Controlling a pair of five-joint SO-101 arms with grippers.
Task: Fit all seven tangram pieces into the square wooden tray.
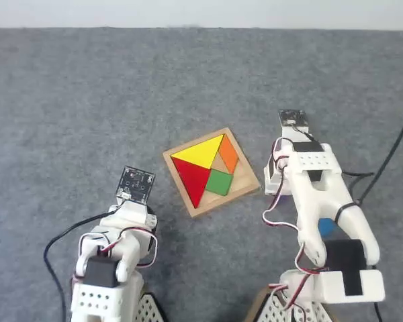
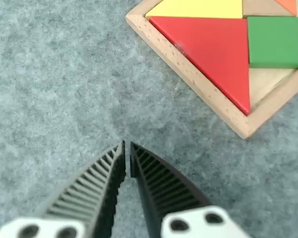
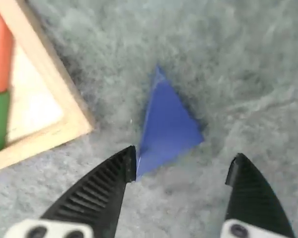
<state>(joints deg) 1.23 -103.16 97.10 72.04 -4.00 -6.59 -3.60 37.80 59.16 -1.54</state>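
The grey felt bench (image 1: 87, 100) carries the square wooden tray (image 1: 242, 180) between the arms. The tray holds a red triangle (image 1: 193, 178), yellow triangle (image 1: 200, 154), green square (image 1: 219, 182) and orange parallelogram (image 1: 229, 154), with bare wood left. The right arm (image 1: 316, 181) stretches forward beside the tray, while the left arm (image 1: 121, 248) is folded back, short of it. The blue triangle (image 3: 166, 124) lies on the felt just outside a tray corner. It is directly ahead of the right end effector (image 3: 181, 166), apex pointing away, off-centre toward one finger. That end effector is spread. The left end effector (image 2: 127, 151) is pressed together, empty.
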